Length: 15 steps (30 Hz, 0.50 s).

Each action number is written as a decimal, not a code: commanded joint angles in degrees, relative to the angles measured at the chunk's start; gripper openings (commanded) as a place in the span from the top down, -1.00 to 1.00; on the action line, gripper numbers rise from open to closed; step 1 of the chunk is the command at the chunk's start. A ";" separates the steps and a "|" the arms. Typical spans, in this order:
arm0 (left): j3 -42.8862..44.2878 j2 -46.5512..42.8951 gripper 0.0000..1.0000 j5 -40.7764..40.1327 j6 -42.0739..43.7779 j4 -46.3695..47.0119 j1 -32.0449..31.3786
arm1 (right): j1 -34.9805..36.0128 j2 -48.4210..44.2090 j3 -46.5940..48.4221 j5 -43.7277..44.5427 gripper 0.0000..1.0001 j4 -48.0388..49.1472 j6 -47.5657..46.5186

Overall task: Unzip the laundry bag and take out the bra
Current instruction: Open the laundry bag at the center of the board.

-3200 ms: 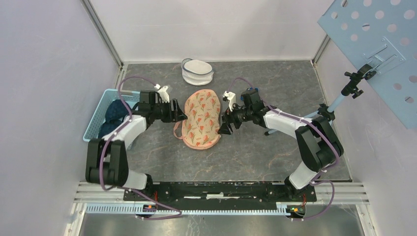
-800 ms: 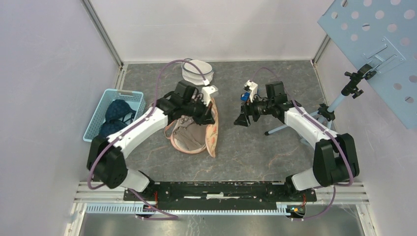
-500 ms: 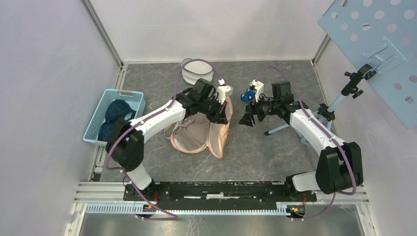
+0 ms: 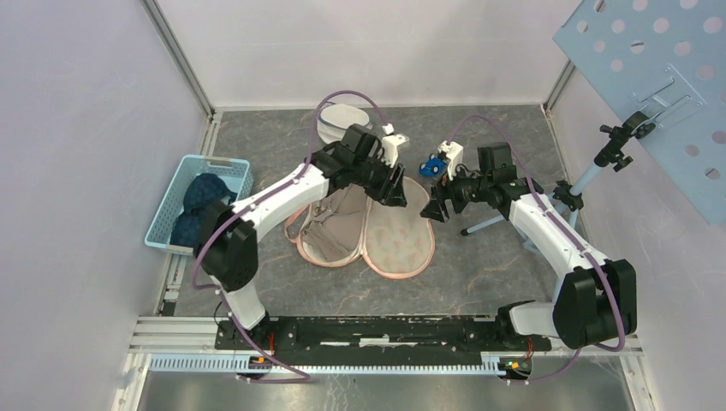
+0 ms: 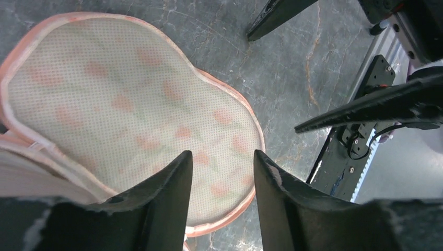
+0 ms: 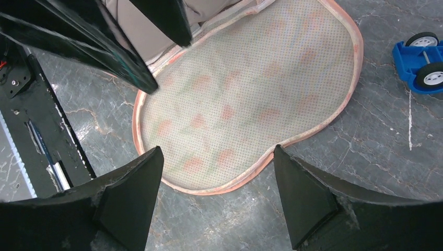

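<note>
The laundry bag (image 4: 398,244) lies unzipped, its pink-rimmed floral mesh flap (image 5: 130,104) spread flat to the right of the base. A beige bra (image 4: 330,229) rests in the left half, and a strip of it shows in the left wrist view (image 5: 21,175). My left gripper (image 4: 402,194) hovers over the flap's upper edge, open (image 5: 222,153), with only mesh showing between its fingers. My right gripper (image 4: 433,208) hangs just right of the flap, open (image 6: 217,150) and holding nothing. The flap (image 6: 245,99) fills the right wrist view.
A blue basket (image 4: 171,214) with dark garments stands at the left. A white round mesh bag (image 4: 336,120) sits at the back. A small blue toy car (image 4: 434,164) lies near the right gripper. A tripod stand (image 4: 591,175) rises at the right wall.
My left gripper carried the flap over to the right and let go; the flap now lies flat and the bag is open. The right gripper shifted slightly right.
</note>
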 commanded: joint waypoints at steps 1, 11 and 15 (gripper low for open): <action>-2.11 -7.82 -0.10 -2.20 0.98 -0.35 4.06 | -0.18 -0.11 1.10 0.74 -0.65 1.50 -1.12; -14.77 -14.80 -0.11 -7.07 -0.45 2.95 19.13 | 0.87 5.71 0.91 -1.90 -0.57 13.99 9.24; -16.52 -14.23 -0.12 -9.73 1.33 4.23 21.42 | 2.71 10.05 1.95 -1.90 -0.53 19.42 14.62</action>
